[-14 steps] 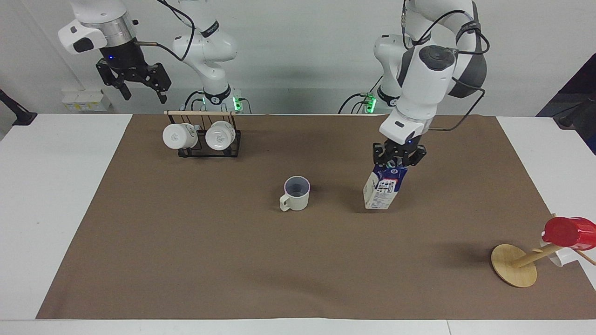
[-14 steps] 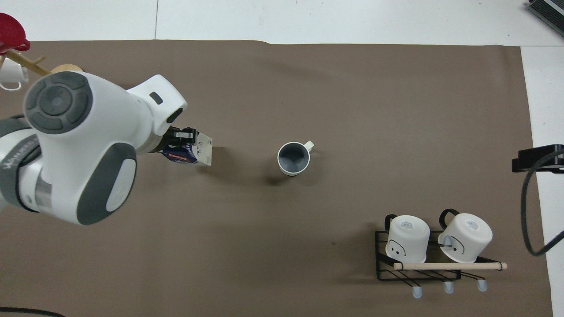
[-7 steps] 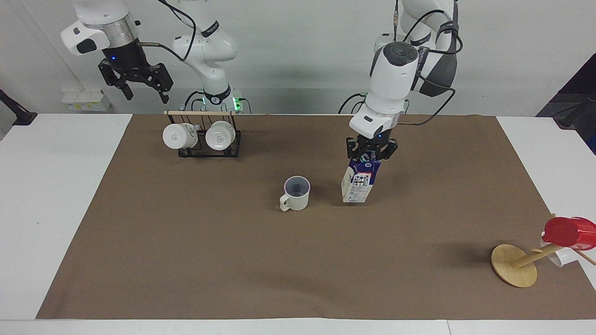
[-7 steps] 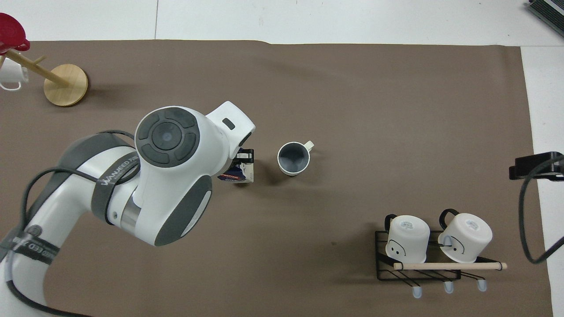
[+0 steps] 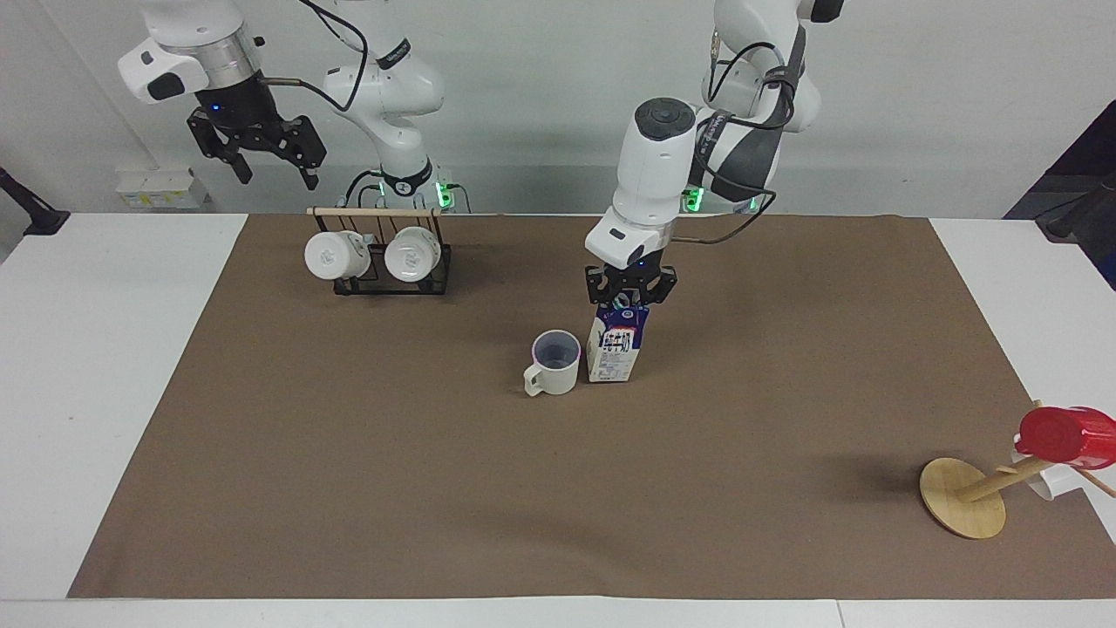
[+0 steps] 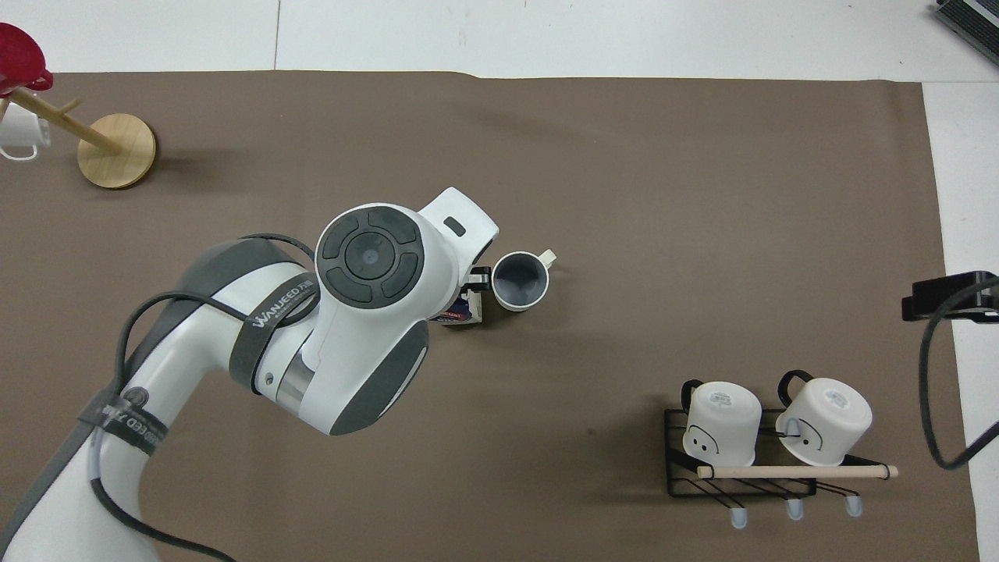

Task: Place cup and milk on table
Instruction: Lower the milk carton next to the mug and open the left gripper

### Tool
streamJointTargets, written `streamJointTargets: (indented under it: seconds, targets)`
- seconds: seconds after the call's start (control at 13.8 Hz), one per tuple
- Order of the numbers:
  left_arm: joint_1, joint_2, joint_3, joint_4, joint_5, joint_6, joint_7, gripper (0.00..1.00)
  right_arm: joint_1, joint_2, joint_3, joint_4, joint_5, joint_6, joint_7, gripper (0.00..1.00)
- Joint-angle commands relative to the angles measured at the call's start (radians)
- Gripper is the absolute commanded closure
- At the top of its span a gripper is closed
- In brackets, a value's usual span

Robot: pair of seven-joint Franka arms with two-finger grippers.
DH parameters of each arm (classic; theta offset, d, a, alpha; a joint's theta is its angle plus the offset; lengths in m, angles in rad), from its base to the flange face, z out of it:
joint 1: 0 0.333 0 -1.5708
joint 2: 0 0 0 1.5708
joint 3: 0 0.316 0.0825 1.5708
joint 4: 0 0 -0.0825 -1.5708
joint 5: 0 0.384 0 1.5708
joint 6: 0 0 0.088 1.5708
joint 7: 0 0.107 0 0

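The cream-beige cup [image 5: 554,361] stands upright on the brown paper of the table [image 5: 349,488], near its middle; it also shows in the overhead view [image 6: 520,279]. The blue and white milk carton [image 5: 615,344] stands upright right beside the cup, toward the left arm's end, its base at or just above the paper. My left gripper [image 5: 629,298] is shut on the carton's top. In the overhead view the left arm hides most of the carton [image 6: 467,307]. My right gripper [image 5: 266,162] is open and empty, raised beside the mug rack, where it waits.
A black wire rack [image 5: 384,277] with two white mugs [image 5: 336,254] stands near the robots at the right arm's end. A tilted wooden mug tree [image 5: 963,497] with a red cup [image 5: 1065,434] stands at the left arm's end, far from the robots.
My left gripper has carried the milk carton sideways toward the cup, from well apart to right beside it. The right gripper has shifted only slightly. The cup has not moved.
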Motion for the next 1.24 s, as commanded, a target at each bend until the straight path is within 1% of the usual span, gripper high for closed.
streamJointTargets:
  seconds: [0.0, 0.36, 0.51, 0.58, 0.65, 0.73, 0.8, 0.87, 1.02, 1.16]
  targets:
    - [-0.017, 0.011, 0.017, 0.016, 0.006, 0.014, -0.014, 0.71, -0.004, -0.025, 0.001, -0.023, 0.019, -0.008, -0.029, 0.0]
    - [-0.002, 0.023, 0.019, 0.014, 0.01, 0.044, -0.008, 0.7, -0.004, -0.025, -0.001, -0.023, 0.021, -0.008, -0.032, 0.0]
    - [-0.002, 0.033, 0.019, 0.014, 0.022, 0.048, -0.008, 0.61, -0.004, -0.025, -0.001, -0.023, 0.024, -0.006, -0.03, 0.0]
    - [-0.002, 0.033, 0.019, 0.016, 0.022, 0.048, -0.008, 0.53, -0.005, -0.025, -0.001, -0.023, 0.025, -0.005, -0.03, 0.0]
    - [-0.002, 0.033, 0.019, 0.016, 0.022, 0.048, -0.008, 0.34, -0.004, -0.025, -0.001, -0.023, 0.027, -0.003, -0.029, 0.0]
    - [0.0, 0.034, 0.02, 0.016, 0.022, 0.048, -0.007, 0.18, -0.004, -0.025, -0.001, -0.023, 0.027, -0.003, -0.03, 0.0]
    - [0.0, 0.034, 0.023, 0.016, 0.022, 0.048, -0.007, 0.03, -0.004, -0.025, -0.001, -0.023, 0.028, -0.004, -0.03, 0.0]
    - [0.0, 0.034, 0.024, 0.016, 0.024, 0.048, -0.007, 0.0, -0.004, -0.025, -0.001, -0.023, 0.028, -0.006, -0.03, 0.0]
    - [0.0, 0.025, 0.025, 0.016, 0.039, 0.045, -0.007, 0.0, -0.002, -0.024, 0.001, -0.021, 0.032, -0.008, -0.032, 0.0]
    - [0.003, -0.004, 0.033, 0.016, 0.039, 0.025, -0.003, 0.0, 0.01, -0.024, 0.018, -0.018, 0.042, -0.009, -0.033, 0.0]
